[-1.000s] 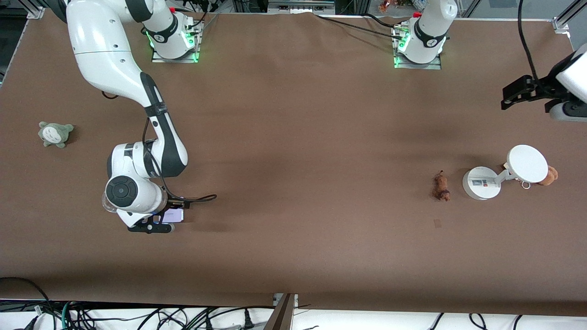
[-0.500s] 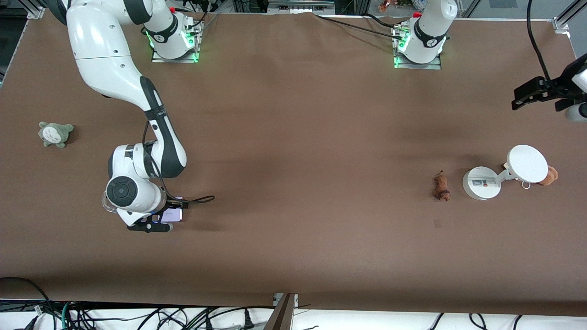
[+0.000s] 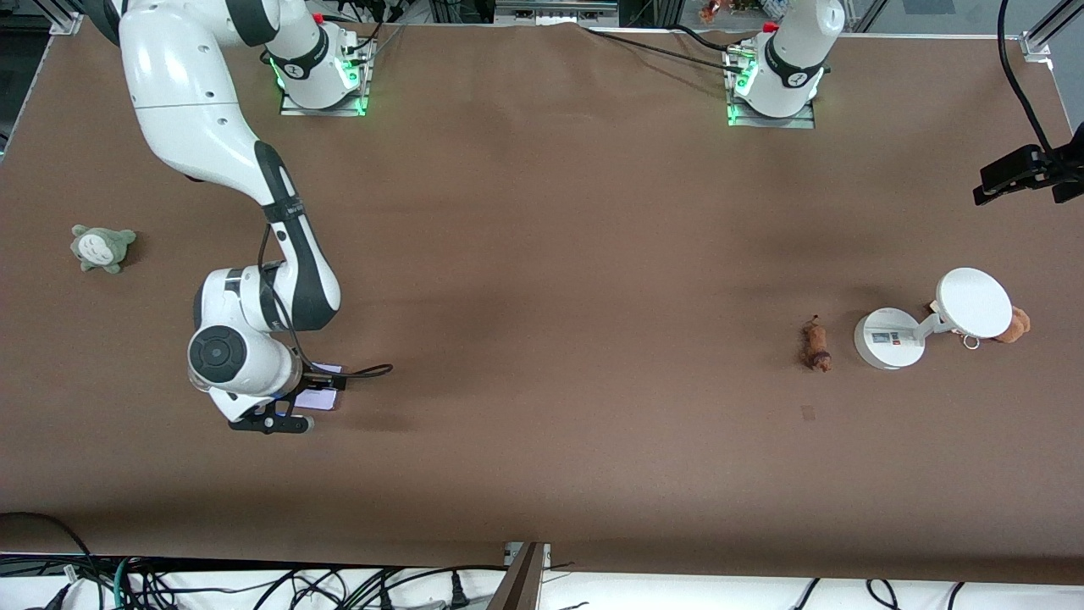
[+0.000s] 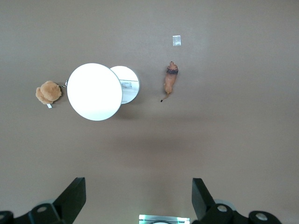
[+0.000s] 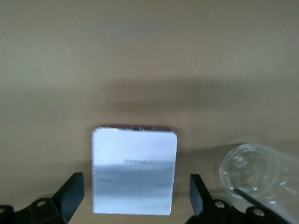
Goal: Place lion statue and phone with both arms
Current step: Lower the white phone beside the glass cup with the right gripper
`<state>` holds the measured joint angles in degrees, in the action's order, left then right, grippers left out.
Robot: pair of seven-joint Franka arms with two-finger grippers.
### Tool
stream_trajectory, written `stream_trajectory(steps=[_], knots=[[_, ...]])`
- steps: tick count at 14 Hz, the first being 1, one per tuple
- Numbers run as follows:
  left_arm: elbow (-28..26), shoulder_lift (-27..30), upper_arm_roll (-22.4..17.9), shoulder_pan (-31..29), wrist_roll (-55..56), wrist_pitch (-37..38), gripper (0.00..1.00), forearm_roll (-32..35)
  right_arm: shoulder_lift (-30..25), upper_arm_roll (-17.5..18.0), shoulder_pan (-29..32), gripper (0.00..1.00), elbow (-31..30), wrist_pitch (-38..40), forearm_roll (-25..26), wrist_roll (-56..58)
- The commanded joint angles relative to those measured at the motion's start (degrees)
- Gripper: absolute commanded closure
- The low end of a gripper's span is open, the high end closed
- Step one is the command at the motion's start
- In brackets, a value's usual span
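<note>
The right gripper (image 3: 292, 405) is low over the phone (image 3: 320, 396), toward the right arm's end of the table. In the right wrist view its fingers (image 5: 70, 193) are spread wide, one on each side of the phone (image 5: 134, 171), with a clear gap between each finger and the phone's edges. The phone lies flat on the table (image 3: 542, 280), pale face up, and nothing pinches it.

The left gripper (image 3: 1016, 174) is raised high over the left arm's end of the table, at the edge of the front view. Its wrist view shows its fingers (image 4: 74, 196) wide apart and holding nothing.

The lion (image 3: 816, 345) lies on the table toward the left arm's end, just beside the round base of a white stand (image 3: 889, 339) but apart from it. The wrist view shows the lion (image 4: 170, 81) lying free, and a small orange-brown plush (image 4: 48, 92) next to the stand's disc head (image 4: 94, 92). A grey-green plush (image 3: 102, 246) sits well apart, near the right arm's end.
</note>
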<state>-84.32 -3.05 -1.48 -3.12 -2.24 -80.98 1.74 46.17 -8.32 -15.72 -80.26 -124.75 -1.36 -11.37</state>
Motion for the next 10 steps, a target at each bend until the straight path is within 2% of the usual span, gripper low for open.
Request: stream_trajectory(steps=[1,8,10], knots=[[-0.58,0.94,0.69,-0.22,0.13,0.21,0.0,0.63,-8.0,0.67,0.78,0.0,-0.68,4.15,0.65,0.82],[-0.49,0.5,0.78,-0.13,0.21,-1.45,0.0,1.51,-21.72,0.06,0.87,0.0,-0.51,21.46,0.74,0.82],[-0.49,0.41,0.69,-0.13,0.3,-1.99,0.0,1.6,-25.93,-1.43,0.87,0.0,-0.51,26.64,0.74,2.21]])
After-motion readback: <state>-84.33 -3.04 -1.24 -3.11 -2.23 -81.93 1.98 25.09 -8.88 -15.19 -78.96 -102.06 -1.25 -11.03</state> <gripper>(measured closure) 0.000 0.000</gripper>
